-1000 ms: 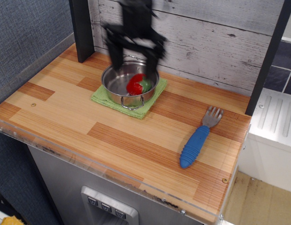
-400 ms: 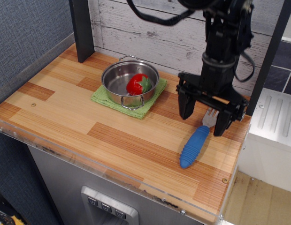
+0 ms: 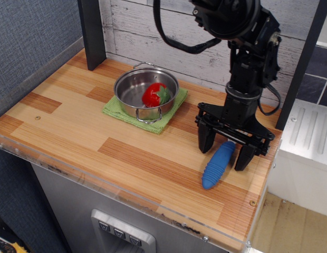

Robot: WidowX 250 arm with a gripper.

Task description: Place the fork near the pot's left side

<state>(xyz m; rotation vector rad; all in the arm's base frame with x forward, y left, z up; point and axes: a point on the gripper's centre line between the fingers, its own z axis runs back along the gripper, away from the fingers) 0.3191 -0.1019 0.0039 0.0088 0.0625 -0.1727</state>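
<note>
The fork (image 3: pixel 215 167) lies on the wooden counter at the right, its blue ribbed handle pointing to the front; its grey tines are hidden under my gripper. My gripper (image 3: pixel 225 149) is open, low over the fork, with one finger (image 3: pixel 205 139) left of the handle and the other (image 3: pixel 244 156) right of it. The steel pot (image 3: pixel 146 94) stands on a green cloth (image 3: pixel 166 117) at the back middle, well left of the gripper. A red strawberry (image 3: pixel 154 95) lies inside it.
A dark post (image 3: pixel 93 35) stands at the back left and a grey plank wall (image 3: pixel 169 31) runs behind the counter. The counter's front edge (image 3: pixel 121 195) has a clear plastic lip. A white appliance (image 3: pixel 306 158) is to the right.
My gripper swung from above the pot over to the right, then dropped lower until its open fingers straddle the upper part of the fork. The fork and the pot have not moved.
</note>
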